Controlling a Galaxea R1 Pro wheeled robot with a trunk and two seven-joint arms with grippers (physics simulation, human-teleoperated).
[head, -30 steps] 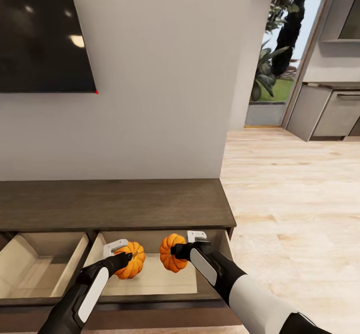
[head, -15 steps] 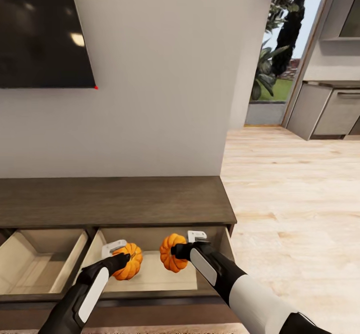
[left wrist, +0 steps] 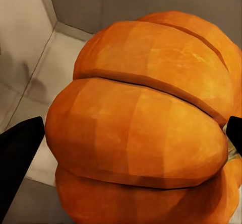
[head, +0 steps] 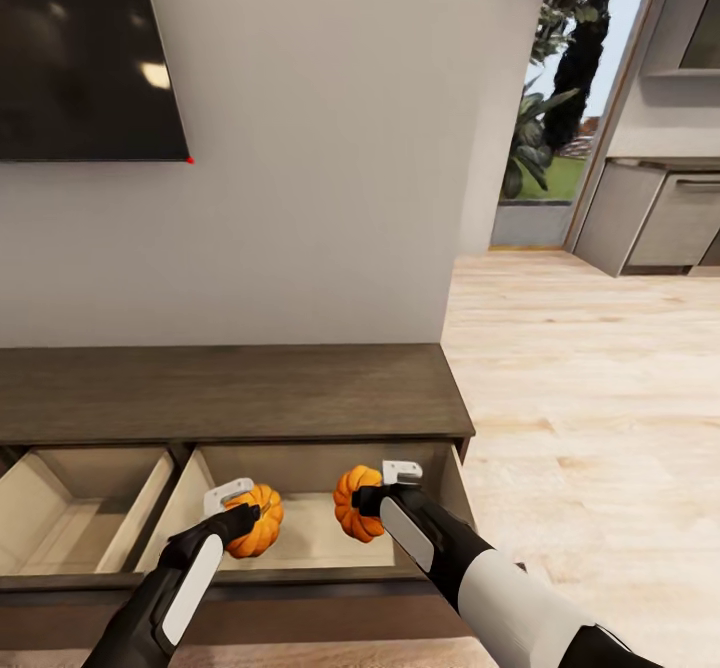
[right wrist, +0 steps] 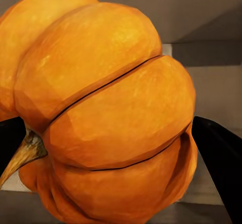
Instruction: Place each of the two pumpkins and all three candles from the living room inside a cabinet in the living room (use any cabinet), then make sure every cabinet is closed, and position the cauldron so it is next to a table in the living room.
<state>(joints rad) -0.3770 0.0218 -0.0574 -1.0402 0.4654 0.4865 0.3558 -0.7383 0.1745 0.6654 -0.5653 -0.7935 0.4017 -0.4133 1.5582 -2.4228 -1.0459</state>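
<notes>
Pumpkins, 2, hang over the cabinet (head: pixel 230 393) drawer for release: left gripper (head: pixel 243 520) clamps one (head: pixel 258 533) at 7 o'clock, right gripper (head: pixel 366 500) clamps another (head: pixel 352 504) at 6.

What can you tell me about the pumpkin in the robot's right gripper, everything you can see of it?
The pumpkin in the right gripper is small, bright orange and deeply ribbed, its lobes parted by dark grooves, with a matte skin. In the right wrist view a short tan stem juts sideways, so it is tipped over. The right gripper is shut on it, a dark finger at each flank. It hangs over the pale interior of the open drawer of the dark-brown cabinet.
</notes>
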